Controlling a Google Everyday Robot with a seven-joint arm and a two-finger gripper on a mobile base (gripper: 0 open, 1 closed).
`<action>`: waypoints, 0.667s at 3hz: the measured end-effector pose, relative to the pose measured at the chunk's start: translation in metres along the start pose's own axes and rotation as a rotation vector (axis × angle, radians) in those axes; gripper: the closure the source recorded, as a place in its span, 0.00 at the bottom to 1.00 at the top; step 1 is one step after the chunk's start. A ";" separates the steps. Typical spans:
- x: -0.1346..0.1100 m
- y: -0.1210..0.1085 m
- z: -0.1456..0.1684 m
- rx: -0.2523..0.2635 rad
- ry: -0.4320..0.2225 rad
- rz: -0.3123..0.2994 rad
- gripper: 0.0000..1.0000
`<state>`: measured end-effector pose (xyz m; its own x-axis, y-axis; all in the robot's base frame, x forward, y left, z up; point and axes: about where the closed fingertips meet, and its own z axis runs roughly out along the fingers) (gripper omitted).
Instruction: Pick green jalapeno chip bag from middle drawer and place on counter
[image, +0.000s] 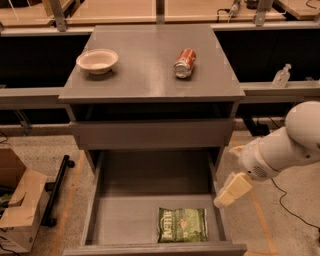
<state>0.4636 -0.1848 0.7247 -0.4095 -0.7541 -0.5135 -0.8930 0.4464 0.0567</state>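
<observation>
The green jalapeno chip bag (182, 225) lies flat on the floor of the open middle drawer (130, 200), near its front edge, right of centre. My gripper (230, 191) hangs on the white arm (287, 147) at the right, just above the drawer's right wall. It is up and to the right of the bag and apart from it. The grey counter (145, 70) tops the cabinet above the drawer.
A white bowl (97, 60) and a red-orange soda can (184, 63) on its side rest on the counter. A closed grey drawer front (152, 133) sits above the open drawer. A cardboard box (17, 205) and black bar (56, 190) are on the floor at left. A clear bottle (281, 75) stands on the right ledge.
</observation>
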 end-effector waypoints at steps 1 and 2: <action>0.001 -0.003 0.005 0.006 -0.005 0.008 0.00; -0.001 0.001 0.033 -0.028 -0.028 0.006 0.00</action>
<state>0.4694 -0.1680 0.6969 -0.4100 -0.7371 -0.5372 -0.8956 0.4369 0.0840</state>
